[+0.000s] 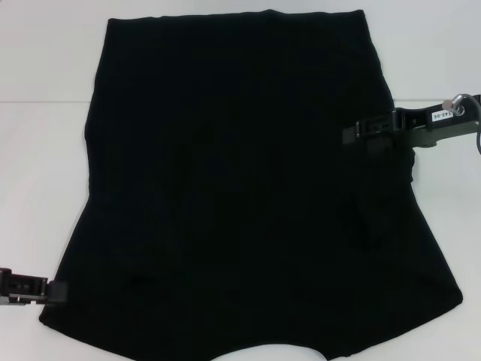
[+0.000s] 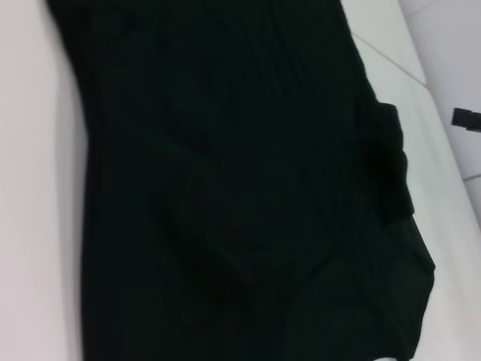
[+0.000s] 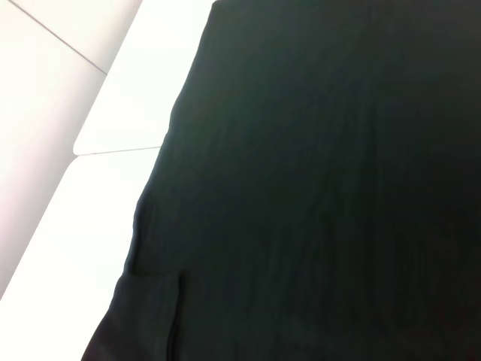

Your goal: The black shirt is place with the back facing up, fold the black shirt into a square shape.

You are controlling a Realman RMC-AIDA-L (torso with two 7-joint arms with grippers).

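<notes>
The black shirt (image 1: 240, 188) lies spread flat on the white table (image 1: 45, 150), plain side up, and fills most of the head view. Its wide end with flaring corners is nearest me and its narrower straight end is at the far side. My left gripper (image 1: 54, 290) hovers at the shirt's near left corner, above the fabric edge. My right gripper (image 1: 352, 134) reaches in from the right over the shirt's right edge, about a third of the way down from the far end. The left wrist view shows the black shirt (image 2: 225, 195), as does the right wrist view, black shirt (image 3: 316, 195).
Bare white table (image 1: 443, 210) shows on both sides of the shirt, with a seam line (image 1: 45, 101) running across it. A small fold of fabric (image 1: 412, 169) bunches on the shirt's right edge just below the right gripper.
</notes>
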